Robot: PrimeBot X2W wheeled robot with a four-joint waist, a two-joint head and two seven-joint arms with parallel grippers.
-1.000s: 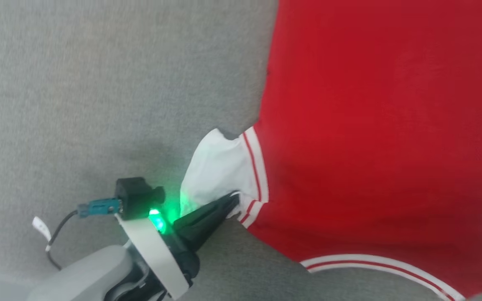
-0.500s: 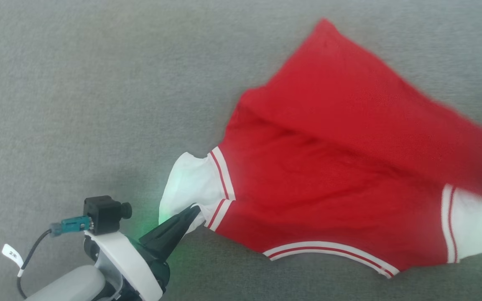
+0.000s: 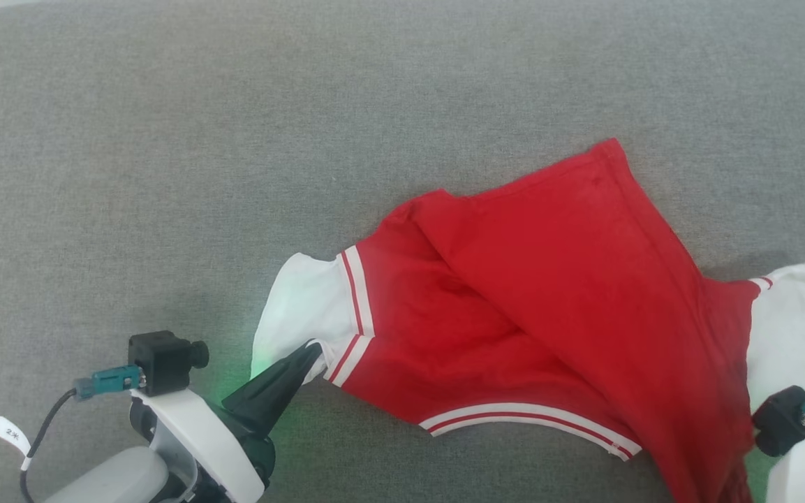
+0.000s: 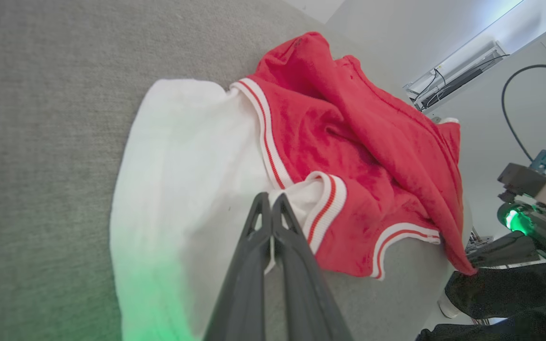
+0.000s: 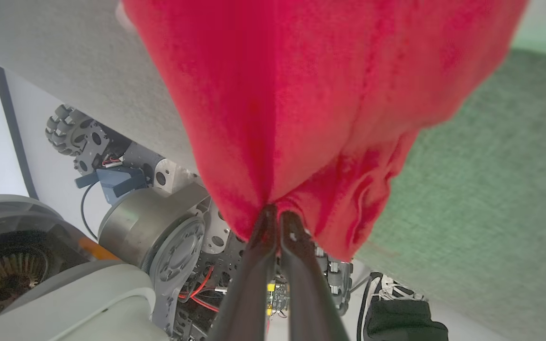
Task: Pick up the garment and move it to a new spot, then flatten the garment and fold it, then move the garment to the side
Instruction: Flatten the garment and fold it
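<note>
We see the garment (image 3: pixel 514 314), a bright red jersey, lying crumpled on the grey worktop (image 3: pixel 234 140), right of the middle in the head view. One red flap is folded slantwise across the rest, and white, red-striped trim (image 3: pixel 528 413) curves along its near edge. Its white sleeves stick out at both ends. The left pincer (image 3: pixel 313 349) is closed, its two dark fingers pressed together on the white cloth just beside the striped cuff (image 4: pixel 322 208); the left wrist view shows the cloth nipped at the very tips. The right pincer (image 5: pixel 273 211) is likewise closed, gripping a gathered bunch of red cloth by the worktop's near right edge, where the fabric draws into folds toward the fingertips. A green glow tints the white cloth beside the left pincer. A small white tag (image 3: pixel 11 434) hangs near the left wrist camera (image 3: pixel 165 360); it carries a few dark marks, too small for us to read.
</note>
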